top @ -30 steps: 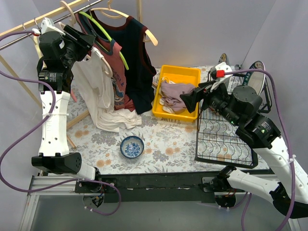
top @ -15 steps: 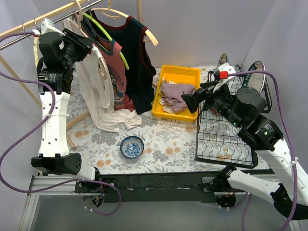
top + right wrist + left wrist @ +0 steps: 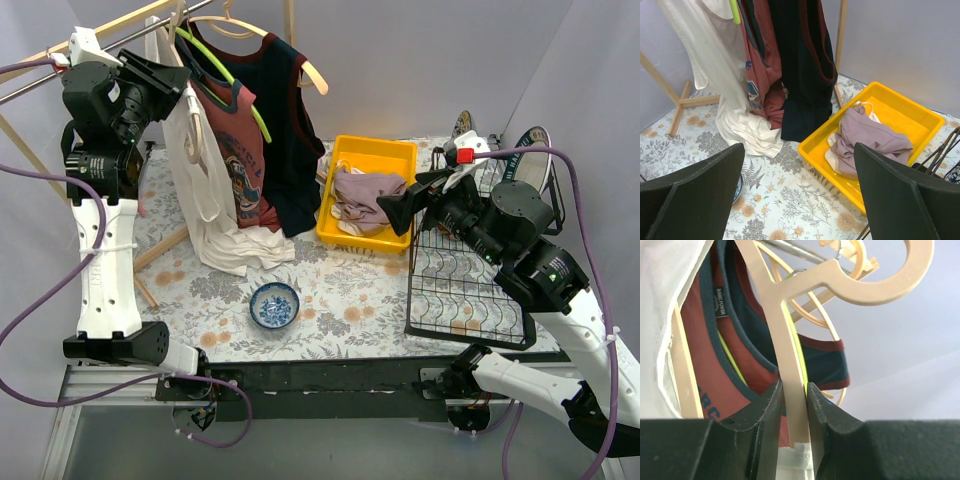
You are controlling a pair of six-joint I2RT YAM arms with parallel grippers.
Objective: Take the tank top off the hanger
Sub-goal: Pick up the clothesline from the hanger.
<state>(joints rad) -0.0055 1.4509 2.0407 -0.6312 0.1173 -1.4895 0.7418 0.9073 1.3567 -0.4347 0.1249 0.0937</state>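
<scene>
A white tank top (image 3: 205, 190) hangs from a beige wooden hanger (image 3: 790, 355) on the rail (image 3: 60, 60) at the back left; its hem pools on the table. It also shows in the right wrist view (image 3: 715, 65). My left gripper (image 3: 170, 85) is shut on the hanger's arm, with a white strap (image 3: 796, 460) of the top between the jaws just below. My right gripper (image 3: 395, 212) is open and empty, above the table near the yellow bin.
A maroon tank top (image 3: 240, 150) on a green hanger and a dark navy one (image 3: 290, 130) hang beside the white one. A yellow bin (image 3: 385, 155) holds mauve clothes. A blue bowl (image 3: 274, 304) sits front centre. A black wire rack (image 3: 465, 280) stands at right.
My left arm has risen and shifted left, and the wooden hanger and white tank top have shifted a little right along the rail. The right arm has barely moved.
</scene>
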